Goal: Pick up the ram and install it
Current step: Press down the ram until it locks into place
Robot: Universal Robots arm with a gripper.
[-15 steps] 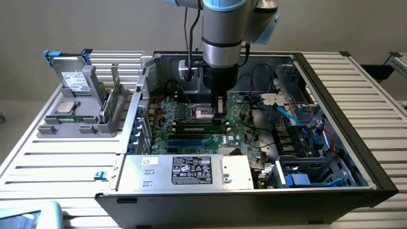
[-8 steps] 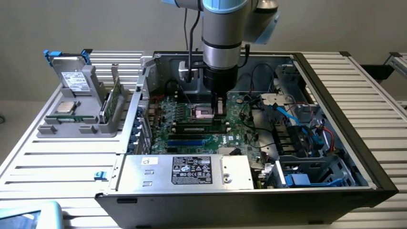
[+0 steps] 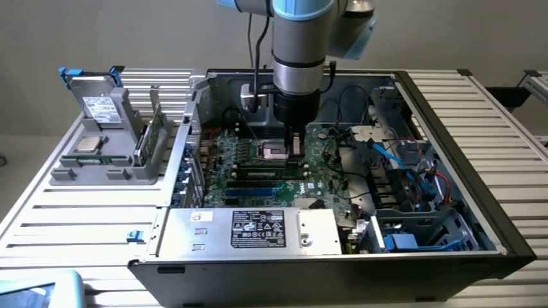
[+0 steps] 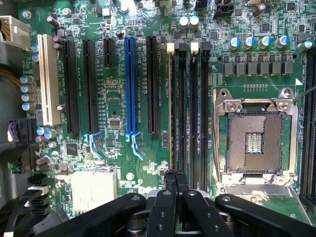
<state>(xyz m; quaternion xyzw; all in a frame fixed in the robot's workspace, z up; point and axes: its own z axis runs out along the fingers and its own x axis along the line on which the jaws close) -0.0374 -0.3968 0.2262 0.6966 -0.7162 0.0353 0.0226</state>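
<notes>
Inside the open computer case [image 3: 445, 160], the hand [image 4: 176, 180] hovers pinched together over partly hidden memory slots [image 4: 192, 108].

Open computer case [image 3: 501, 224] lies on its side on the slatted worktop [image 3: 77, 212], motherboard [image 3: 256, 173] flat inside. Power supply [image 3: 256, 230] fills the near edge of the case; drive bays and cables [image 3: 411, 186] crowd the exterior view's right end. Arm [image 3: 299, 58] comes down over the board's middle, gripper [image 3: 283, 144] low above the memory slots [image 4: 190, 108]. In the wrist view the slots run side by side between the expansion slots [image 4: 131, 84] and the open processor socket [image 4: 254, 143]. Parts holder [image 3: 107, 160] stands on the worktop beside the case at the exterior view's left: boxy drive [image 3: 101, 109] upright at its back, processor chip [image 3: 88, 144] before it, ram [image 3: 153, 138] at the front.
</notes>
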